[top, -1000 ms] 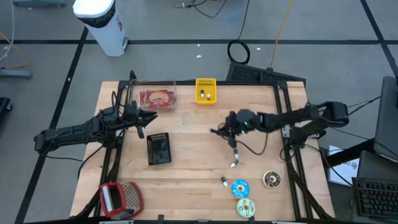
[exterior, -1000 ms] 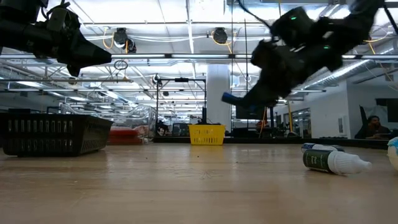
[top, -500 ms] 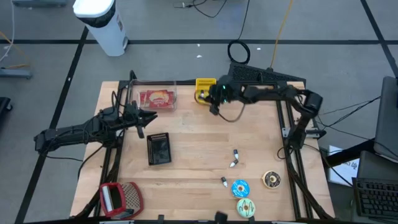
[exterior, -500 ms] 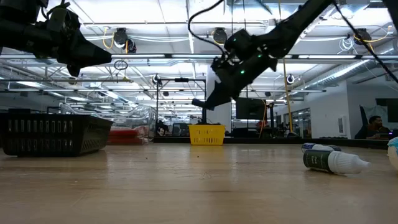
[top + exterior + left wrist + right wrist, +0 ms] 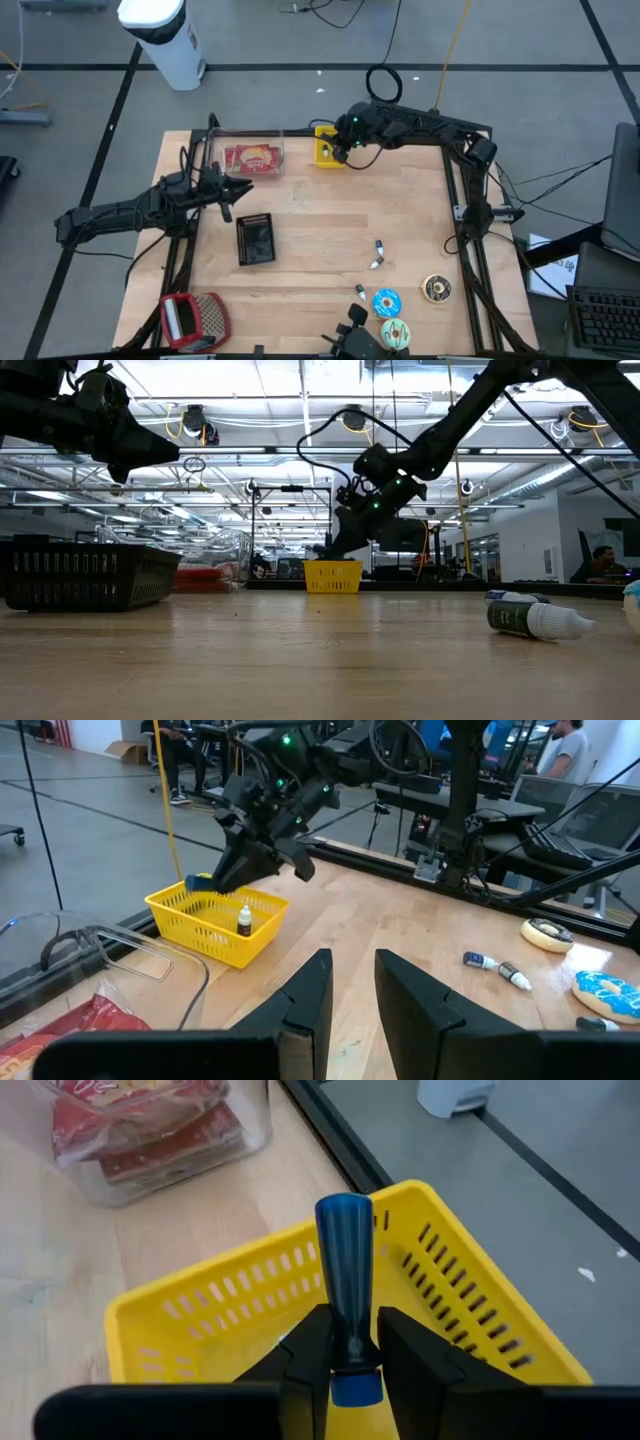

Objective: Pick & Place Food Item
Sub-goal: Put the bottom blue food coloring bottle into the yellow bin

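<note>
A small blue cylindrical bottle (image 5: 345,1260) sits in my right gripper (image 5: 345,1355), which is shut on it and hovers over the yellow basket (image 5: 330,152) at the table's far edge. In the low view the right gripper (image 5: 335,545) hangs just above the yellow basket (image 5: 332,575). A small dropper bottle (image 5: 243,920) stands inside that basket. My left gripper (image 5: 235,190) waits open above the table's left part, touching nothing. My right gripper pinches the blue bottle between its two fingers near one end (image 5: 352,1370). The bottle lies along the fingers and sticks out ahead of them, its rounded end (image 5: 343,1210) free. The fingers slant downward from the table's right. The bottle is lifted clear above the basket.
A clear container with red packets (image 5: 250,158) stands left of the yellow basket. A black basket (image 5: 255,240) lies mid-left and a red basket (image 5: 185,318) at the near left corner. Dropper bottles (image 5: 378,255) and doughnuts (image 5: 387,302) lie near right.
My right gripper has travelled from above the table's middle toward the far edge and somewhat left, carrying the blue bottle, and now hangs over the yellow basket. The left arm has kept still.
</note>
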Tool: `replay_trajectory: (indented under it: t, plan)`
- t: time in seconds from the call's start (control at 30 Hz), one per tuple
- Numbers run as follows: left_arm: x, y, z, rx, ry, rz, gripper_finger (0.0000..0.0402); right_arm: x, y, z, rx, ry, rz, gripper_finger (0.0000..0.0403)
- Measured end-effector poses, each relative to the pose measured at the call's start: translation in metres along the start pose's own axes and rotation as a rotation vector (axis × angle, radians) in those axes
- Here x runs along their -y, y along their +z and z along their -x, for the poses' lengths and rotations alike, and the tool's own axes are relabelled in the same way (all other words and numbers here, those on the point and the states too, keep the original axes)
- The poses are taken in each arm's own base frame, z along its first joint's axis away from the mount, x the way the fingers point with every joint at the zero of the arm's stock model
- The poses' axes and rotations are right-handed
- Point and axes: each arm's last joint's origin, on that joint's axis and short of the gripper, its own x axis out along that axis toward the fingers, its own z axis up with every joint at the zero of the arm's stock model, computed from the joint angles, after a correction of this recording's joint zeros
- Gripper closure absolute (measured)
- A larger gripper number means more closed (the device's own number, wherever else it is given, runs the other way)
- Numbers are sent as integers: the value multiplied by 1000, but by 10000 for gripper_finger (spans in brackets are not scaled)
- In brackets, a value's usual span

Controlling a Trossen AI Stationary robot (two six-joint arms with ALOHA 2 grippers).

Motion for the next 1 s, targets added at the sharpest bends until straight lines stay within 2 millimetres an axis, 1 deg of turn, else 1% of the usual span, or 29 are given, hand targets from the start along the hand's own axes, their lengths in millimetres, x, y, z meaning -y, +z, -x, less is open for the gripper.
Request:
replay_trajectory:
  t: [0.57, 0.7, 0.9, 1.0]
  plan:
    - [0, 0, 0, 0, 0, 0, 323, 0, -1, -1, -8, -6, 2, 335]
    - [0, 0, 0, 0, 0, 0, 323, 0, -4, -1, -34, -7, -4, 335]
    - [0, 0, 0, 0, 0, 0, 323, 1, -8, 0, -83, -74, -9, 335]
    - [0, 0, 0, 0, 0, 0, 323, 1, -8, 0, -83, -75, -9, 335]
